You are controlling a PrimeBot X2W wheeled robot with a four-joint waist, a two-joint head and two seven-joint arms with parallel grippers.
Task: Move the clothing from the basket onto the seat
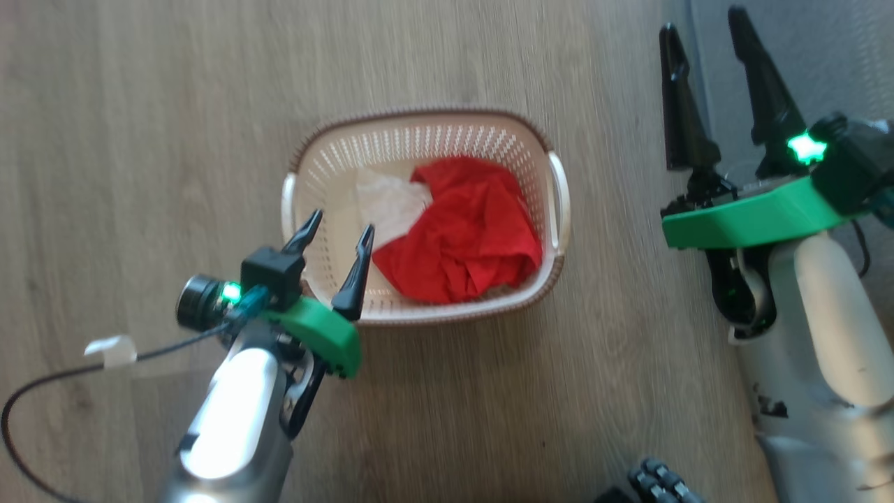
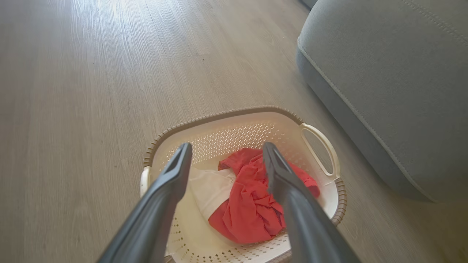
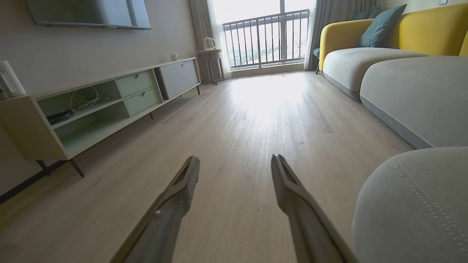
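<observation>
On wood floor (image 1: 140, 105) by the seat (image 2: 395, 91), basket (image 1: 419, 113) holds clothing (image 1: 468, 230); left tool (image 1: 342, 221), right tool (image 1: 702, 21) gape empty.

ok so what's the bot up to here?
The robot is going after a crumpled bright red fabric garment with a white panel. It lies in a cream perforated plastic laundry basket with a brown rim on the wooden floor. The left hand hovers open over the basket's near edge, holding nothing. The right hand is open and empty off to the right, beside the large grey upholstered sofa cushion. The garment is not yet lifted.
</observation>
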